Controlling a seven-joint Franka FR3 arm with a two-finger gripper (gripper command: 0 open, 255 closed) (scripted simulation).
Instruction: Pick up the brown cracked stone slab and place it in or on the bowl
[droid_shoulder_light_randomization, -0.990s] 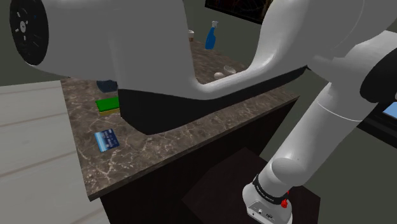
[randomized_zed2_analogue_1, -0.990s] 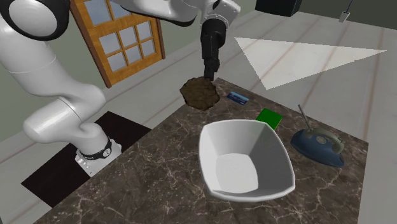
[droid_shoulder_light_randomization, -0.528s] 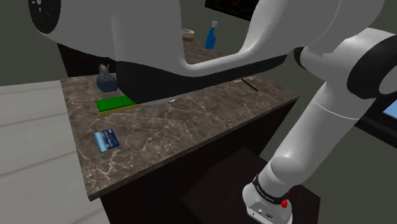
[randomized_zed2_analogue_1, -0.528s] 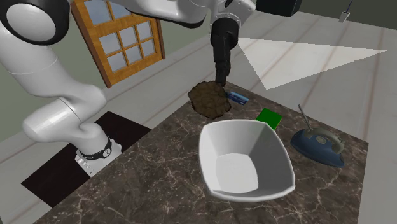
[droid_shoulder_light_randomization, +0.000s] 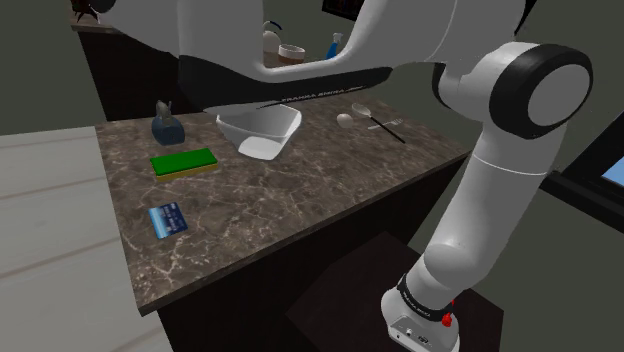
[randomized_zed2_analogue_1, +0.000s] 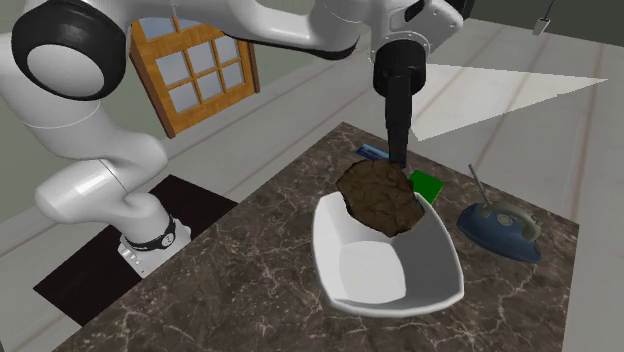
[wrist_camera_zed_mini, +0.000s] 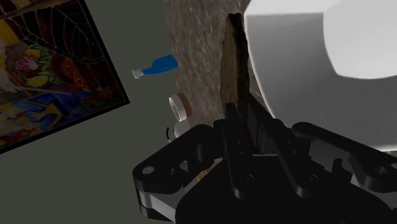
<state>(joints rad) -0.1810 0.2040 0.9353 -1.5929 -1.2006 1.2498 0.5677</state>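
Moving in from the counter (randomized_zed2_analogue_1: 235, 265) corner, the brown cracked slab (randomized_zed2_analogue_1: 380, 198) is now hanging over the white bowl's (randomized_zed2_analogue_1: 428, 250) rim, the pincer (randomized_zed2_analogue_1: 397, 160) pinching its top edge, so lowering and releasing is probably what is remaining.

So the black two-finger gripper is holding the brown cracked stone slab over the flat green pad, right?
Not quite. The black two-finger gripper holds the brown cracked stone slab over one end of the white bowl, as the second exterior view shows; the flat green pad lies beyond it.
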